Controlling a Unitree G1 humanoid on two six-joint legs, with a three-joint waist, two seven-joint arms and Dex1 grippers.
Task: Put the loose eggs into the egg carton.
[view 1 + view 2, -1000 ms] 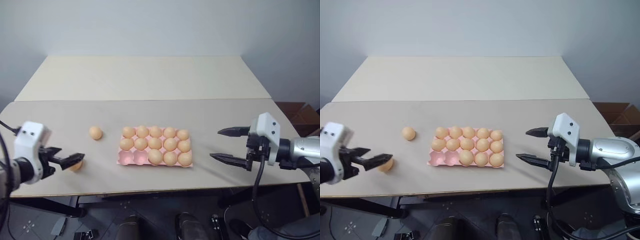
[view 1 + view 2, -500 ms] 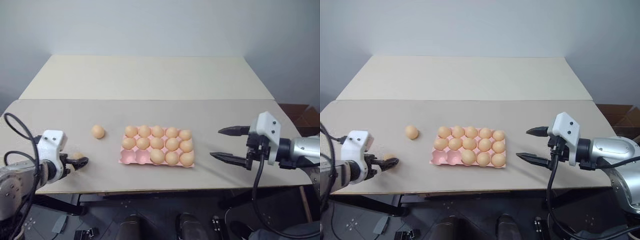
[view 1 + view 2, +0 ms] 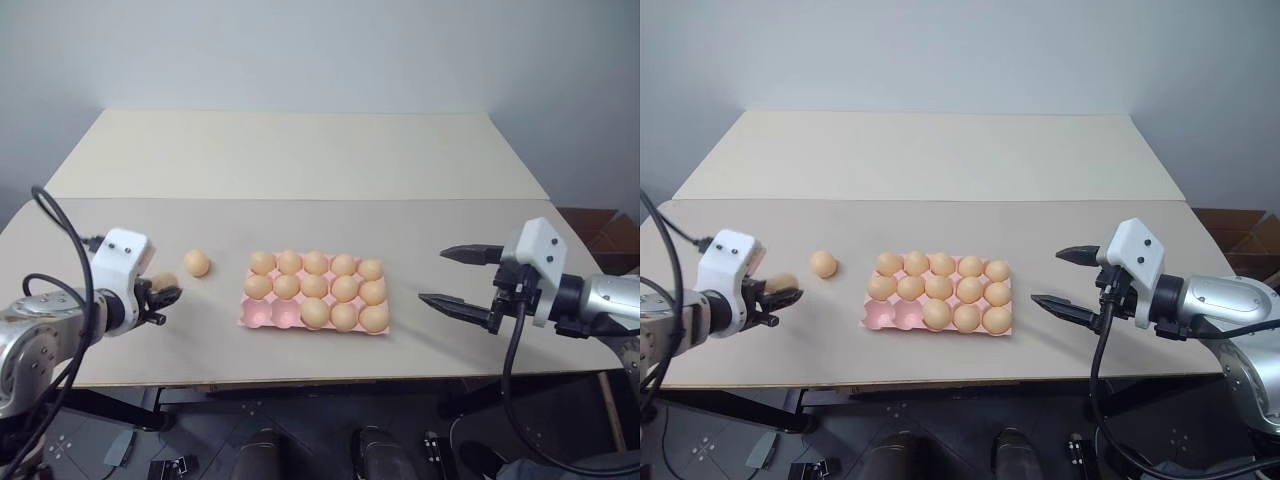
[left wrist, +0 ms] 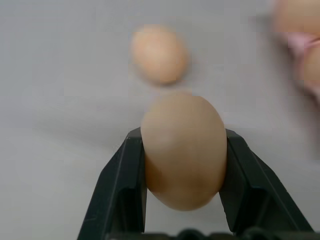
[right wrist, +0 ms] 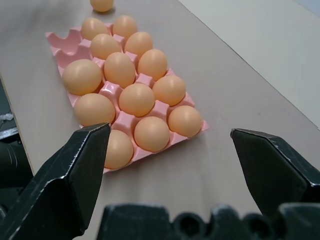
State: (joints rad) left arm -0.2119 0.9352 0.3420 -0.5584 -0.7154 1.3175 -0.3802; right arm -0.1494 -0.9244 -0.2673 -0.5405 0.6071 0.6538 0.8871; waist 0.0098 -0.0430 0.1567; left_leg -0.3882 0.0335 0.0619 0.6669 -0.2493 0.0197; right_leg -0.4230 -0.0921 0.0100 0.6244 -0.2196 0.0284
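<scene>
My left gripper (image 3: 165,290) is shut on a light orange-tan egg (image 4: 183,150), held just above the table at the left; the black fingers (image 4: 119,190) clamp it from both sides. Another loose egg (image 3: 196,263) lies on the table a little beyond and to the right of it, also seen as the egg (image 4: 159,54) ahead of the held one. The pink egg carton (image 3: 256,315) sits mid-table, most cups filled with eggs, two front-left cups bare. My right gripper (image 3: 458,277) hangs open to the carton's right, nothing between its fingers (image 5: 70,175).
The table (image 3: 300,160) is made of two beige boards with a seam across the middle. Its front edge runs just below the carton. A brown box (image 3: 600,225) stands on the floor at the far right.
My left gripper closed on the egg at the table's front left and lifted it forward and to the right, toward the other loose egg. The right gripper stayed where it was.
</scene>
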